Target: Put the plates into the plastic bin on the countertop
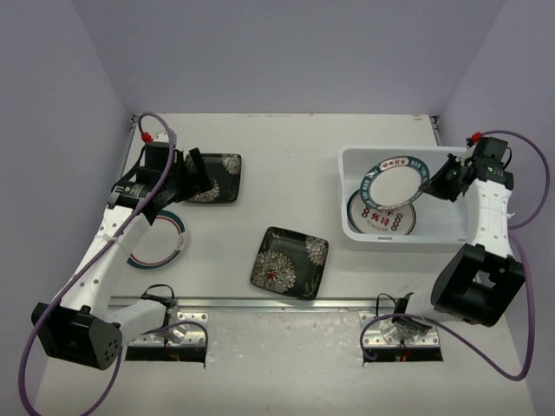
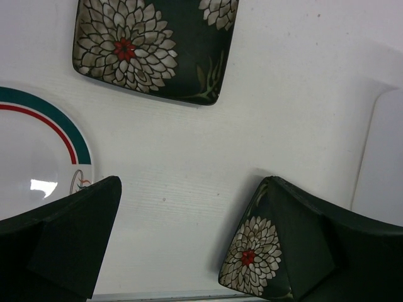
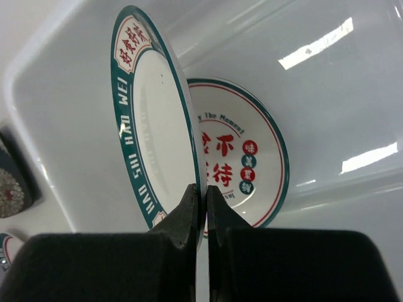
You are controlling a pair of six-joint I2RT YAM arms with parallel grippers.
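Note:
My right gripper [image 1: 429, 185] [image 3: 203, 192] is shut on the rim of a round white plate with a teal lettered rim [image 1: 392, 182] [image 3: 151, 132]. It holds the plate tilted on edge inside the plastic bin [image 1: 351, 165] [image 3: 327, 75]. Another round plate with red characters [image 1: 381, 218] [image 3: 239, 157] lies flat on the bin floor. My left gripper [image 1: 198, 173] [image 2: 192, 207] is open and empty, high above the countertop [image 1: 286, 156]. Below it are a black square plate at the back left [image 1: 221, 178] [image 2: 154, 47], a teal-and-red-rimmed round plate [image 1: 160, 241] [image 2: 38, 151] and a second black plate at the centre [image 1: 290, 262] [image 2: 255, 258].
A metal rail [image 1: 277, 303] runs along the table's front edge. Grey walls close in the left, back and right. Purple cables loop beside both arms. The centre black plate's edge shows at the left of the right wrist view [image 3: 9, 189].

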